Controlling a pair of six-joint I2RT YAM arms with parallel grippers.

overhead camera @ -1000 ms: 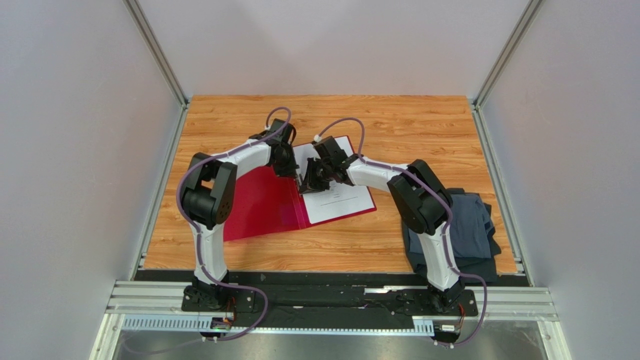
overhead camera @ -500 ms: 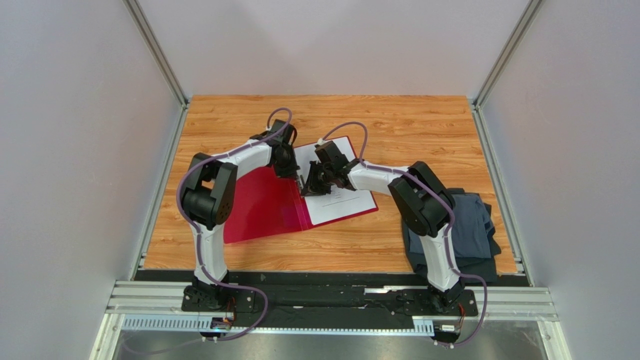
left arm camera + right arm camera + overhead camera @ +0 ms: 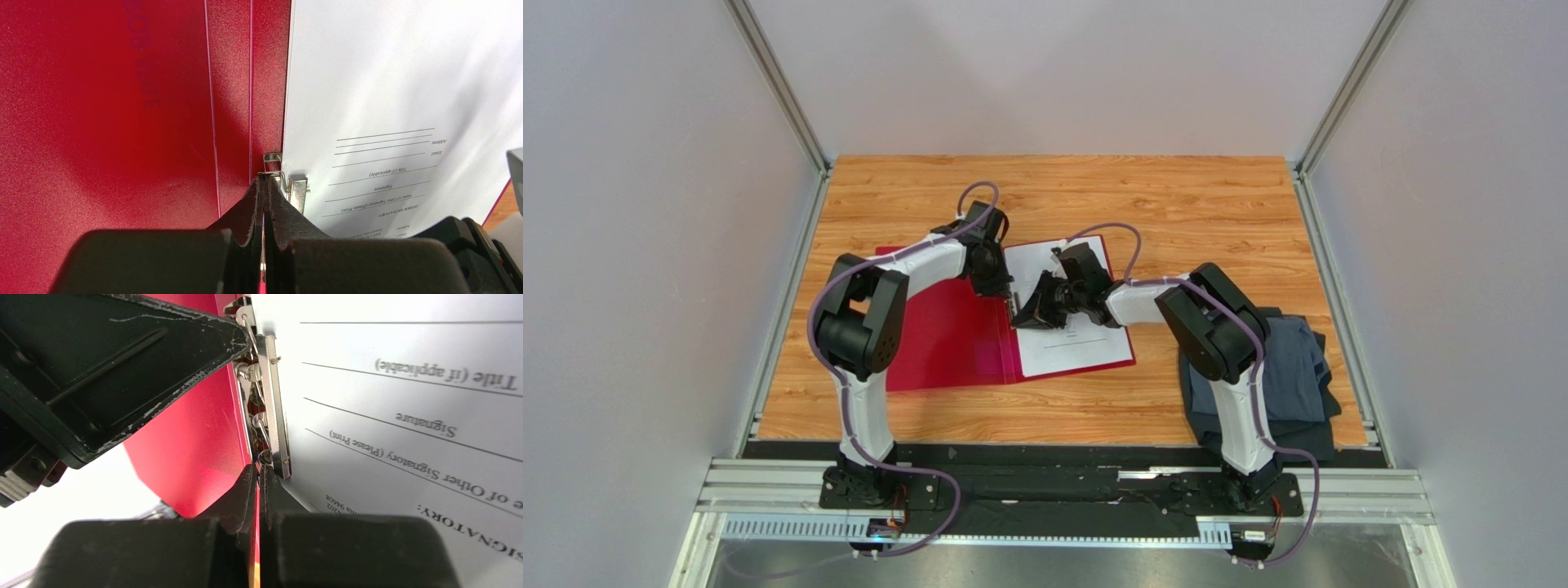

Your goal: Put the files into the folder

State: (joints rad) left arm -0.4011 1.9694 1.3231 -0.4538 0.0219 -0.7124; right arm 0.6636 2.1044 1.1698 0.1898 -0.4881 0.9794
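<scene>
Since 1 second ago the open folder (image 3: 946, 337), files (image 3: 1078, 328) on its right half, has swung squarer to the table (image 3: 1210, 208), with left gripper (image 3: 1004, 293) and right gripper (image 3: 1026, 316) both pinched closed at its clip (image 3: 293, 187).

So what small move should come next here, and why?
Probably back the right gripper away from the metal clip: its bar seems to lie on the edge of the paper sheet, and this and the left gripper, both shut, crowd the spine of the open red folder.
</scene>
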